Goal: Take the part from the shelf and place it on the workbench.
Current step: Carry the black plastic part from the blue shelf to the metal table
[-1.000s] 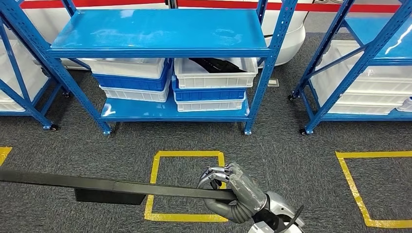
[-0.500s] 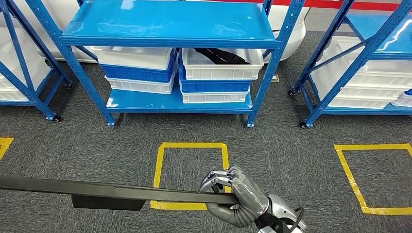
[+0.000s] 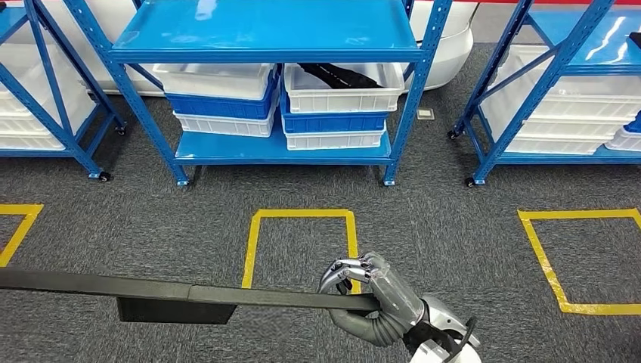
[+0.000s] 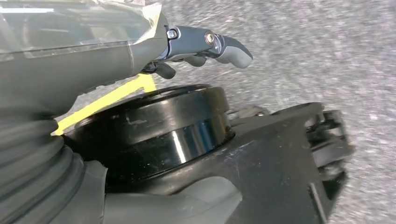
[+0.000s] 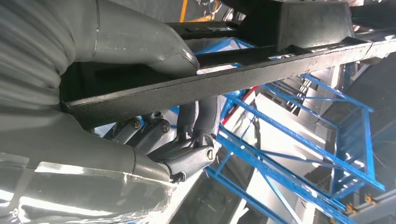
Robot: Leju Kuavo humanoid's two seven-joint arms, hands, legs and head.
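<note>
On grey carpet marked with yellow squares, near a blue shelf (image 3: 264,144) of stacked bins, the right hand (image 3: 374,299) grips one end of the long black part (image 3: 174,291), which runs left across the near floor, while the left hand (image 4: 201,44) hangs empty, fingers loosely apart.

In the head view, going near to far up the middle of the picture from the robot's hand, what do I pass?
Right hand gripping the long black part → yellow floor square → grey carpet → blue shelf rack's lower shelf → stacked bins, the top white bin holding a black part.
</note>
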